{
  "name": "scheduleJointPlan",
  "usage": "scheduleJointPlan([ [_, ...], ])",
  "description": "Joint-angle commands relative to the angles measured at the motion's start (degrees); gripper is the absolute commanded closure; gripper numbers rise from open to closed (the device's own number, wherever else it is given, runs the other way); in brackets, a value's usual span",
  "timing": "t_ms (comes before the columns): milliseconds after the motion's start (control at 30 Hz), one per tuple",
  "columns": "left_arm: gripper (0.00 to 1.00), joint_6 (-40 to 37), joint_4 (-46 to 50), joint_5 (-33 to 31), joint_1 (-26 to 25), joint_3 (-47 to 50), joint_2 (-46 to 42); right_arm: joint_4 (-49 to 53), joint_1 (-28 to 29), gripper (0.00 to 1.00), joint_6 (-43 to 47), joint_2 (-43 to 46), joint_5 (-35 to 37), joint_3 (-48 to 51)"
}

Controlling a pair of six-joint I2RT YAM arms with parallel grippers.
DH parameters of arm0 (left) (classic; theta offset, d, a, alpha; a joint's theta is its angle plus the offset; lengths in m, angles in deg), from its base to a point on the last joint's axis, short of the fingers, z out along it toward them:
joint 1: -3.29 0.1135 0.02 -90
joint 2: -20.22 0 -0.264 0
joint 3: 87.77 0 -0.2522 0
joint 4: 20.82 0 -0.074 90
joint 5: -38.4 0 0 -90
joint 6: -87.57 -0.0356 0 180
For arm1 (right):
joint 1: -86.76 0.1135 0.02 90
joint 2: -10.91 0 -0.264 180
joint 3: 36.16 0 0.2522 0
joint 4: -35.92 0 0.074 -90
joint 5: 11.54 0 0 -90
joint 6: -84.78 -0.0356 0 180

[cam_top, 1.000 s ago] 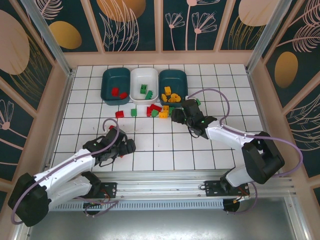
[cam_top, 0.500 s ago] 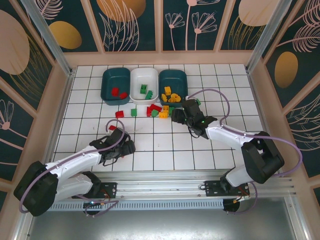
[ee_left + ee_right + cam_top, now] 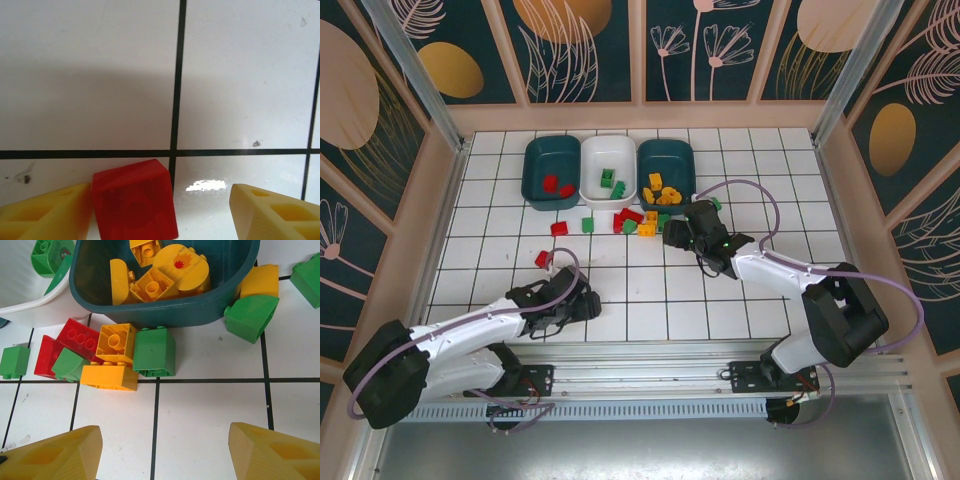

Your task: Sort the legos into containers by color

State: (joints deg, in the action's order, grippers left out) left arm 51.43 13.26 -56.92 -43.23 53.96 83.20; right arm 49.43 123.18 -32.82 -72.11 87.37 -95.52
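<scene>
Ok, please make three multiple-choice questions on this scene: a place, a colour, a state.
1. Where does the white tub stand?
A) between the left teal tub and the right teal tub
B) far left
C) far right

2. Which colour are the bricks inside the right teal tub?
A) red
B) green
C) yellow

3. How is the right gripper?
A) open, holding nothing
B) shut on a green brick
C) shut on a red brick

Answers: 1 A, a teal tub flanks it on each side; 2 C, yellow bricks lie in it; 3 A, its fingers stand apart, nothing between.
</scene>
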Motion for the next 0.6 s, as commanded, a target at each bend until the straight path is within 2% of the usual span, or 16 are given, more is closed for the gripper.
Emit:
scheduleJointPlan([
  [0, 0.28, 1.33, 2.74, -3.76, -0.24, -1.48, 1.38, -1.18, -0.37, 0.32, -0.97, 1.15, 0.04, 0.86],
  [100, 0.29, 1.17, 1.93, -4.78, -0.19, -1.73, 3.28, -1.05, -0.36, 0.32, -0.88, 1.70, 0.43, 1.43],
  [200, 0.40, 0.37, 0.26, -5.05, -0.24, -2.60, 6.24, -1.08, -0.36, 0.32, -0.88, 2.12, 0.46, 1.66],
  [267, 0.53, -0.53, 0.16, -5.22, -0.25, -4.01, 8.72, -1.09, -0.37, 0.33, -0.80, 2.18, 0.41, 1.76],
  [400, 0.73, -1.74, 1.00, -5.86, -0.37, -6.08, 9.94, -0.89, -0.50, 0.33, -0.49, 2.82, 0.87, 2.26],
  [567, 0.84, -5.00, 4.77, -9.79, -0.30, -13.72, 8.68, -1.46, -1.53, 0.33, -0.44, 2.88, -0.02, 2.67],
])
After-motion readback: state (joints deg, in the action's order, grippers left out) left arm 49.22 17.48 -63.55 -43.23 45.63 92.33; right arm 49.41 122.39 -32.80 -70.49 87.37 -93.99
